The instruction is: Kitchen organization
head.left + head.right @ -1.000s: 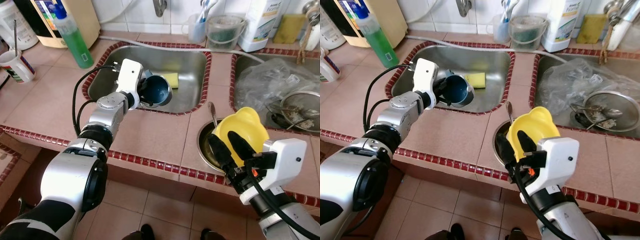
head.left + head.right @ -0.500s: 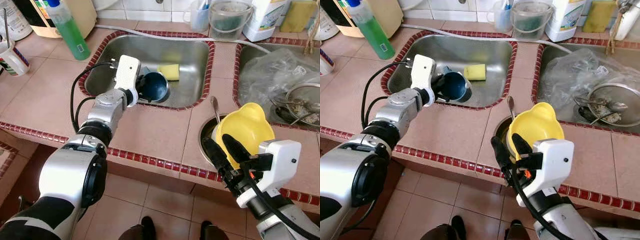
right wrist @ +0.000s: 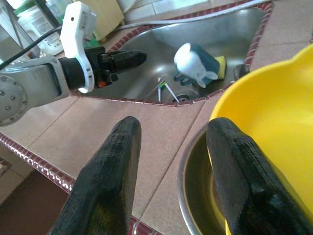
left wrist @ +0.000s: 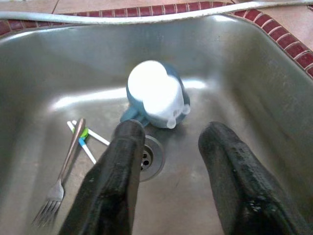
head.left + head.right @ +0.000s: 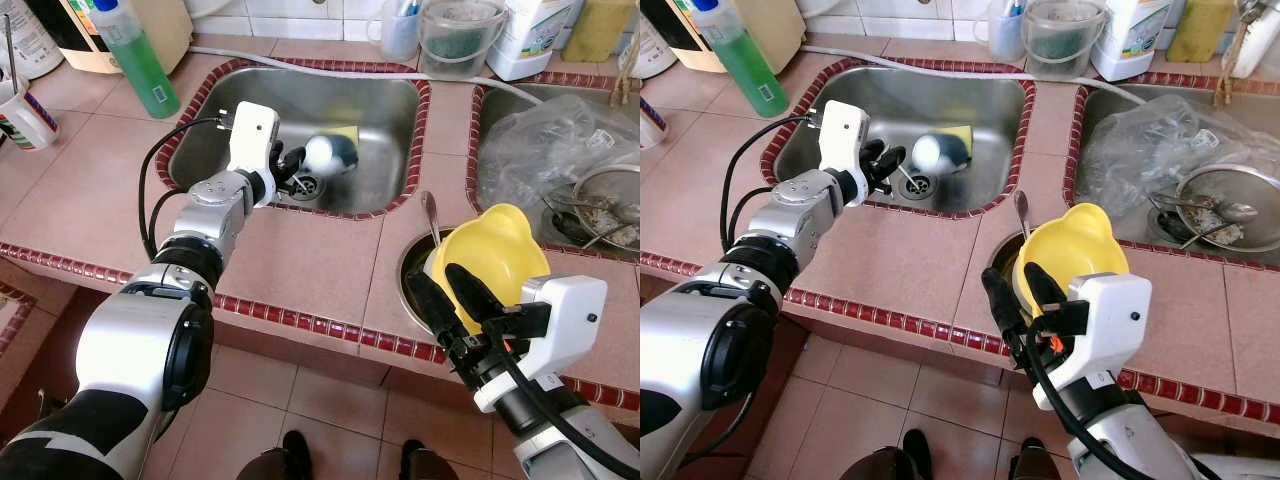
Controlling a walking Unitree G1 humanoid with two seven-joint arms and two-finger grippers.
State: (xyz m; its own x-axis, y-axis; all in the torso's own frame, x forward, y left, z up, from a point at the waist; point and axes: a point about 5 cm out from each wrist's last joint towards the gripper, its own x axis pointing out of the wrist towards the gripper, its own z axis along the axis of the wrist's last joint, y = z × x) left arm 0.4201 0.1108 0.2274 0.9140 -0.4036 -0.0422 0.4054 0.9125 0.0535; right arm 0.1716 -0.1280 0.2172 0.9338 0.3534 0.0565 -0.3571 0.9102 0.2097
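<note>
While my left gripper (image 4: 168,161) hangs over the left sink (image 5: 240,95) with its fingers apart and nothing between them, one blue mug (image 4: 157,94) lies tipped on its side on the sink floor, its white base toward my wrist camera, just beyond the drain (image 4: 149,157). Behind the mug sits one yellow sponge (image 5: 347,134).

My right gripper (image 5: 452,296) is low at the table edge (image 5: 300,325), fingers spread, one finger over the rim of the single yellow bowl (image 5: 495,255); I cannot tell whether they pinch it. That bowl rests in one metal bowl (image 3: 195,196), with one spoon (image 5: 428,215) leaning out of it.

From my left wrist I count one fork (image 4: 61,181) and two thin white sticks (image 4: 88,139) beside the drain, though my head views do not make out the fork. My head views add one green bottle (image 5: 135,55), one clear plastic bag (image 5: 555,150) over the right sink, and one metal strainer (image 5: 1225,215).
</note>
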